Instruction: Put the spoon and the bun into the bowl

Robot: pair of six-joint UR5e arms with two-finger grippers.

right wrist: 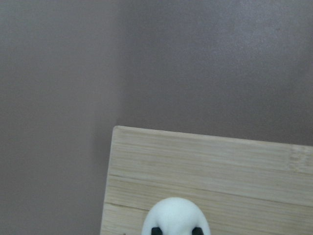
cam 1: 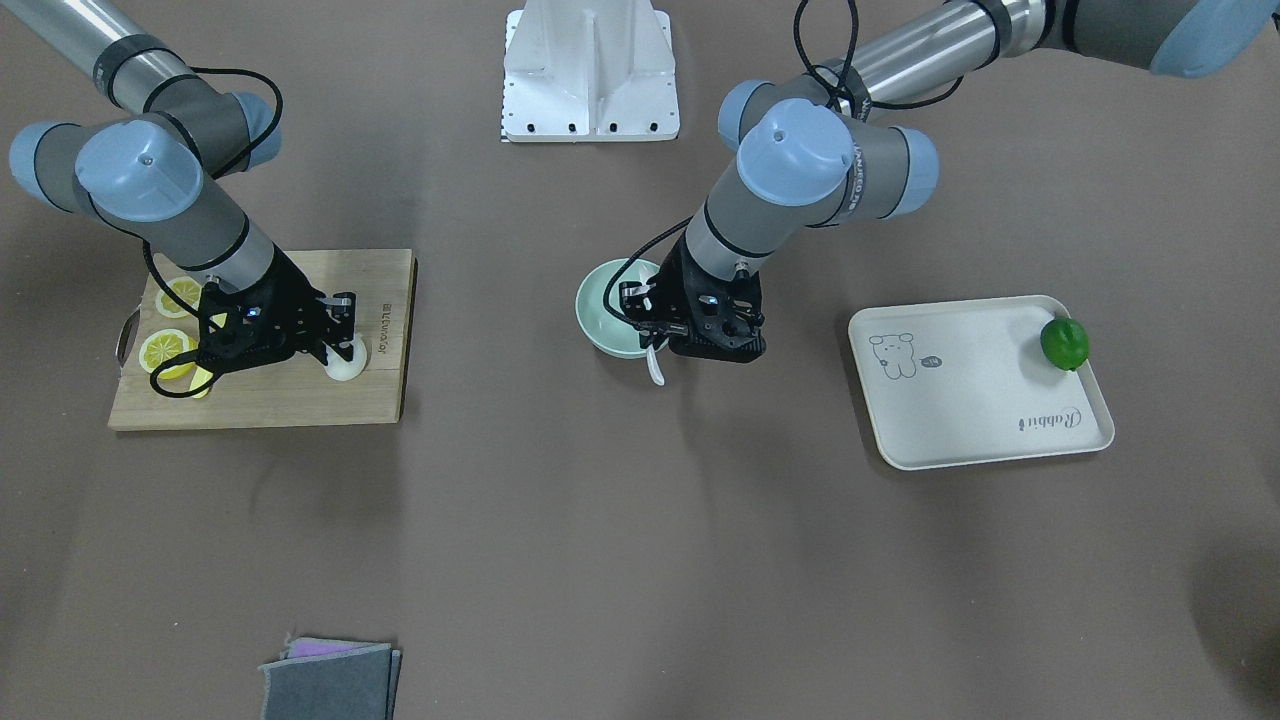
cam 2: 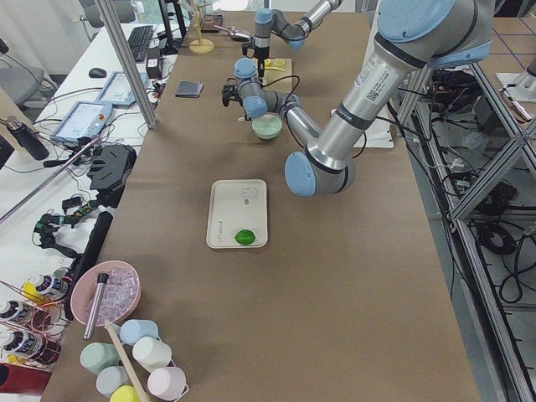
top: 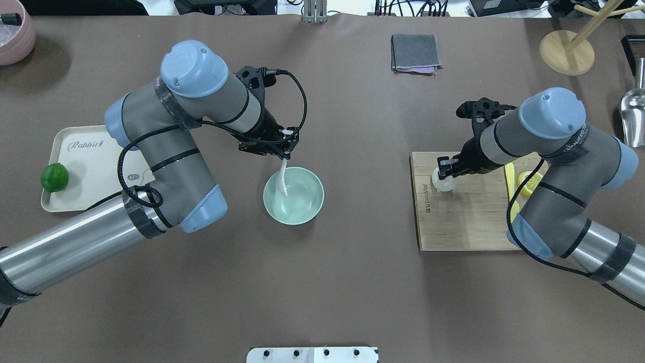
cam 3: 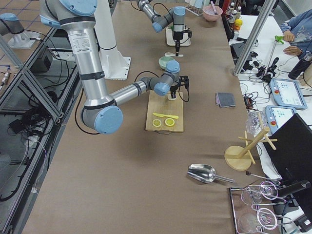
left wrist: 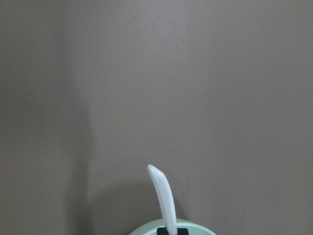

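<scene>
The white spoon is held by its handle in my left gripper, which is shut on it. Its scoop hangs inside the mint-green bowl. In the left wrist view the handle sticks up past the bowl's rim. The white bun sits on the wooden cutting board at its edge. My right gripper is down over the bun, with its dark fingertips still closing on both sides of the bun.
Lemon slices and a yellow knife lie on the board beside the right arm. A white tray with a green lime is at the left. A grey cloth, a wooden stand and a metal scoop are at the far side.
</scene>
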